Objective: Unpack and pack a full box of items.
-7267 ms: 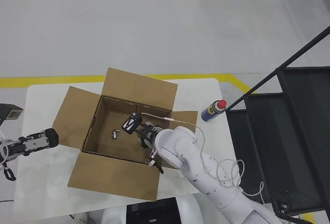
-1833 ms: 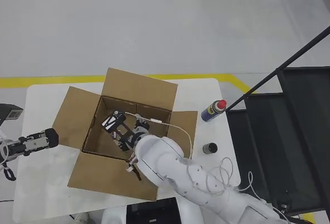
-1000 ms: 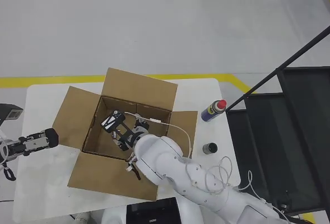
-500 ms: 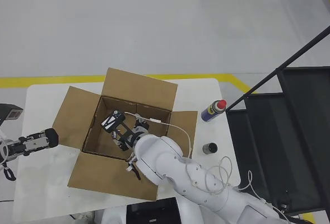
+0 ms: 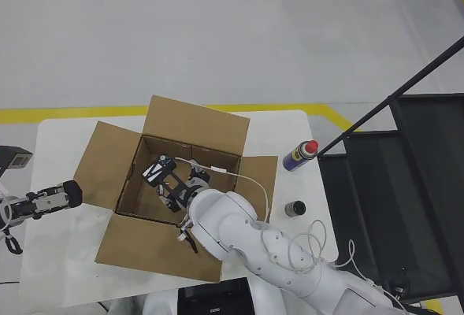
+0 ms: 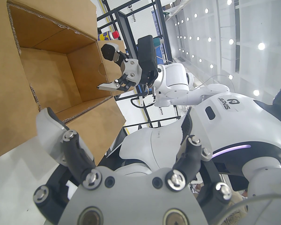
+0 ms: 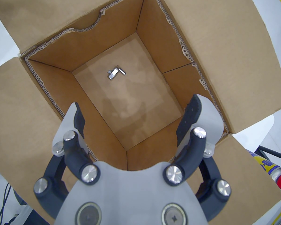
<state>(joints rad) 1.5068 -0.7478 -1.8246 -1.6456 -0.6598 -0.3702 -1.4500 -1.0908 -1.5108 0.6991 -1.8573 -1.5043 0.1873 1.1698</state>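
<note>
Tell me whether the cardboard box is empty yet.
Not quite empty. In the right wrist view, one small metal part lies on the floor of the open cardboard box.

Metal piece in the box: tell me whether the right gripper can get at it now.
Probably yes. The right gripper hangs open over the open box, and nothing lies between it and the metal piece on the box floor, though it sits deep down.
</note>
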